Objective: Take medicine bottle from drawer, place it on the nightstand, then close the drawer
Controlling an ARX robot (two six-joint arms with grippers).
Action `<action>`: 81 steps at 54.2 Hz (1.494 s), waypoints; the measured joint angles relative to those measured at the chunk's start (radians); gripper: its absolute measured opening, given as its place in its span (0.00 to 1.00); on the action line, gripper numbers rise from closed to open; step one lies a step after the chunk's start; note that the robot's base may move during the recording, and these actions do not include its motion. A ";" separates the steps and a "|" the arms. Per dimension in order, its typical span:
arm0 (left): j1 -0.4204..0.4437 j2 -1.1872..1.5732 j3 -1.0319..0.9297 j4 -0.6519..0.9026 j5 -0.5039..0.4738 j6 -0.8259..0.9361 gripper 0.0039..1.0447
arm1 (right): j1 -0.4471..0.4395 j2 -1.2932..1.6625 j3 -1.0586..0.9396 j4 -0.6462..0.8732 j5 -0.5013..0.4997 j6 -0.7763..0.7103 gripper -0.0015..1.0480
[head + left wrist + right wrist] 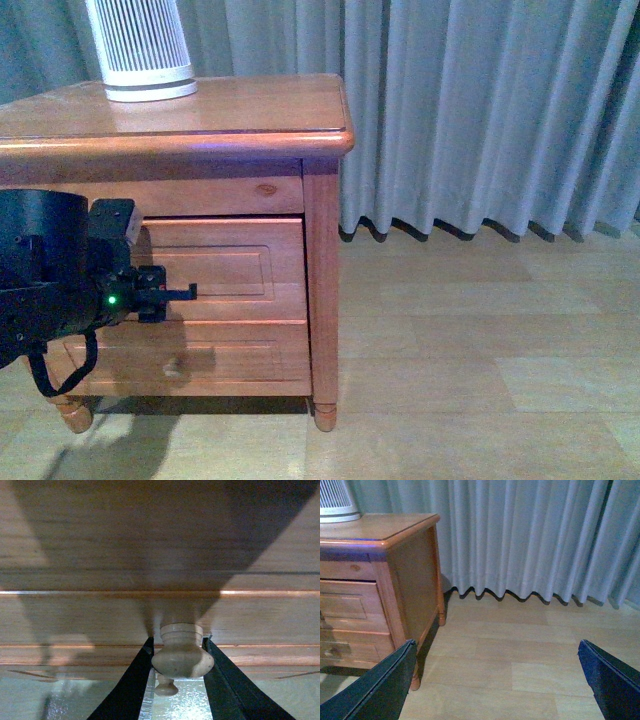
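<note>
Nightstand before grey curtain, white ribbed cylinder at rear left edge of top, drawer uppermost in front face, left gripper clenched on its round knob, right gripper released, fingers spread wide above wooden floor.

Nightstand top carries white ribbed device; stands on wood floor

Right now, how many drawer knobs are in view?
2. The upper knob sits between the jaws of the left gripper; the lower knob is below it, untouched. The front view shows only the lower.
</note>
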 joint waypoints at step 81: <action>0.046 -0.411 -0.808 0.312 0.035 -0.059 0.93 | 0.000 0.000 0.000 0.000 0.000 0.000 0.93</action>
